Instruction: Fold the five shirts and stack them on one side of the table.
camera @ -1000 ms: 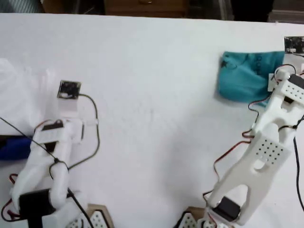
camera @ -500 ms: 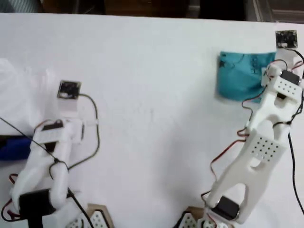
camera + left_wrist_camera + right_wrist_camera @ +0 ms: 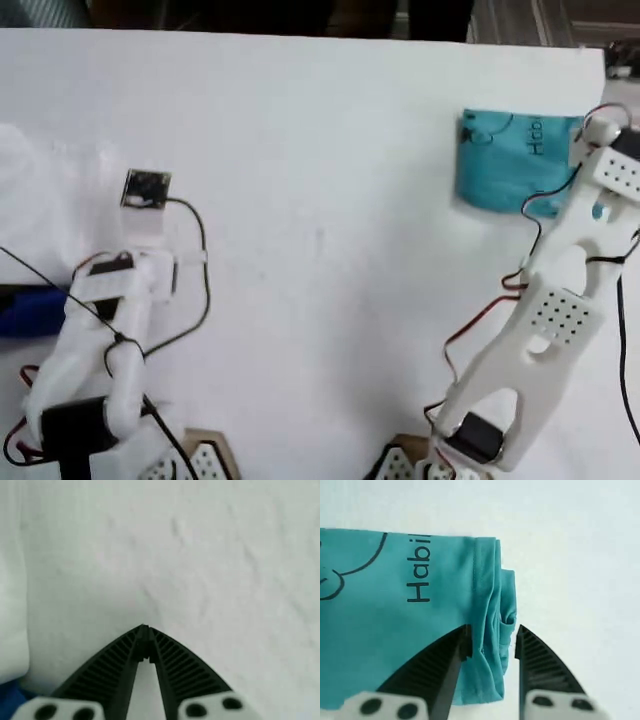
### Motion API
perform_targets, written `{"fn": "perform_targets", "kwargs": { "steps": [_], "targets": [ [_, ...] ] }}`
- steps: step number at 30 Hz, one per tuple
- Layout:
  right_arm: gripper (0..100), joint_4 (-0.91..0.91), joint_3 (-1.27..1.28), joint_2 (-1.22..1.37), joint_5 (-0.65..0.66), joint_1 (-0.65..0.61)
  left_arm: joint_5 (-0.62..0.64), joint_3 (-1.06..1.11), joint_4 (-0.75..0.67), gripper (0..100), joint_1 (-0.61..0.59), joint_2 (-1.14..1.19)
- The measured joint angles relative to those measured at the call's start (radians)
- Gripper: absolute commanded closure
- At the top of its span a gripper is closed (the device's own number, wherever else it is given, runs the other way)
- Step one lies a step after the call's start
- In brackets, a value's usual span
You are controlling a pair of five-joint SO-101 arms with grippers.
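Observation:
A folded teal shirt (image 3: 505, 165) with dark print lies flat at the far right of the white table (image 3: 320, 130). My right arm (image 3: 560, 300) stretches over its right edge. In the right wrist view the right gripper (image 3: 492, 642) is open, one finger on each side of the teal shirt's (image 3: 410, 630) bunched folded edge. My left arm (image 3: 100, 310) stands at the near left. The left gripper (image 3: 144, 631) is shut and empty, pointing down at white fabric (image 3: 200, 555). A pale white pile of cloth (image 3: 45, 200) lies at the left edge.
Something blue (image 3: 30, 312) sticks out beside the left arm's base and shows as a blue corner (image 3: 7, 702) in the left wrist view. Cables (image 3: 200, 270) trail from both arms. The table's far edge (image 3: 300, 35) meets a dark background.
The right arm has shifted only slightly, at the teal shirt's right edge. The shirt now lies flatter with its print showing. The left arm has not moved.

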Motion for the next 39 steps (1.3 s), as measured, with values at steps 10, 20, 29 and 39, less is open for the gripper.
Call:
{"fn": "perform_targets", "kwargs": {
  "steps": [10, 20, 29, 39],
  "targets": [
    [86.0, 0.431, -0.302, -0.135, 0.000, -0.011, 0.000, 0.000, 0.000, 97, 0.000, 0.000],
    [86.0, 0.514, -0.247, -0.316, -0.008, -0.038, 0.000, 0.000, 0.000, 97, 0.002, 0.000],
    [86.1, 0.509, 0.640, -0.848, -0.109, -0.236, 0.000, 0.000, 0.000, 97, 0.000, 0.000],
    [86.1, -0.158, 1.849, -1.275, -0.112, -0.417, 0.000, 0.000, 0.000, 97, 0.000, 0.000]
  ]
}}
